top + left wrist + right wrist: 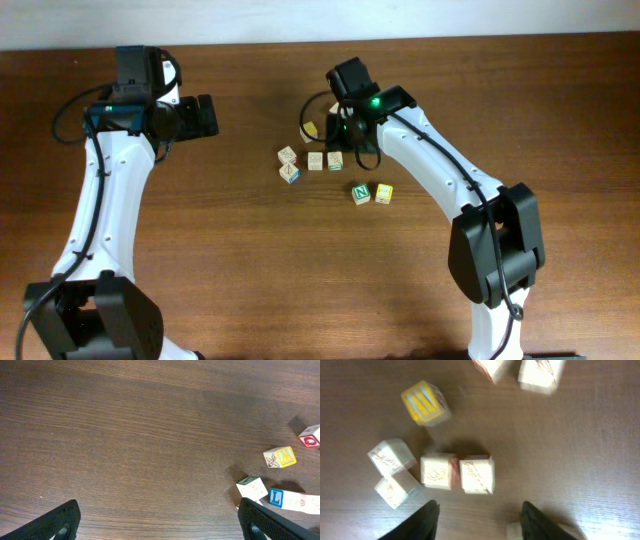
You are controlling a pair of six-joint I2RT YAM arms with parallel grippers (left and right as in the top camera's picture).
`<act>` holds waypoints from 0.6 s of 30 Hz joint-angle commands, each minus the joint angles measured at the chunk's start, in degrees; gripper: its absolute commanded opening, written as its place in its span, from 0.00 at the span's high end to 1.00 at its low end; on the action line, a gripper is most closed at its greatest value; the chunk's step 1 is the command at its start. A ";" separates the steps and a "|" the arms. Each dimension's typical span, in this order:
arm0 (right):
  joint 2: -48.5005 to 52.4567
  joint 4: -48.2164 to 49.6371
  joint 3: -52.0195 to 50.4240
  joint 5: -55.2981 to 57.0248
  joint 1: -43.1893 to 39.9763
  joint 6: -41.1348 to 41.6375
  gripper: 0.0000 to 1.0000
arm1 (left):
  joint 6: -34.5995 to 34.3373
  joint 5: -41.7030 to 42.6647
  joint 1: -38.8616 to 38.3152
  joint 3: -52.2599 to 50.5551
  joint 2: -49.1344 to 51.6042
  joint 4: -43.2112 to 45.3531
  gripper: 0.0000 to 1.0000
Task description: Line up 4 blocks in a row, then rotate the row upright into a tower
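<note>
Closest to the lens in the right wrist view: right gripper (479,505), fingers parted, gripping nothing, bare wood in the gap. Just ahead of it, red-edged pair of cubes (477,474) touching side by side. From overhead: green N block (361,192), N face up, slightly skewed to the table edge, a small gap from yellow-faced block (383,193) on its right, that row running left-right. Further left, blue-edged block (290,174), also skewed, with pale block (287,154) just beyond it, away from the arm bases. All cubes, so equal on every axis. Right arm (440,170) bent in from near right, wrist above the cluster. Left gripper (159,510) spread wide over bare table (125,435). Left arm (110,190) stretched up the left side, well apart from all four.
</note>
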 commanded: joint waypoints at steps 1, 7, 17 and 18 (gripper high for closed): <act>2.05 3.87 0.37 0.35 -0.15 -4.07 0.46 | -0.52 -0.35 -0.24 0.61 0.39 0.04 0.01; 10.29 3.74 0.35 -1.88 -0.11 -5.14 0.46 | -0.52 -0.35 -0.24 0.61 0.39 0.04 0.01; 8.39 -0.20 0.85 -7.54 -0.15 -5.51 0.78 | -0.52 -0.35 -0.24 0.61 0.39 0.02 0.01; 7.21 -3.10 2.60 -7.76 -0.15 -5.51 0.78 | -0.52 -0.35 -0.24 0.61 0.39 0.04 0.01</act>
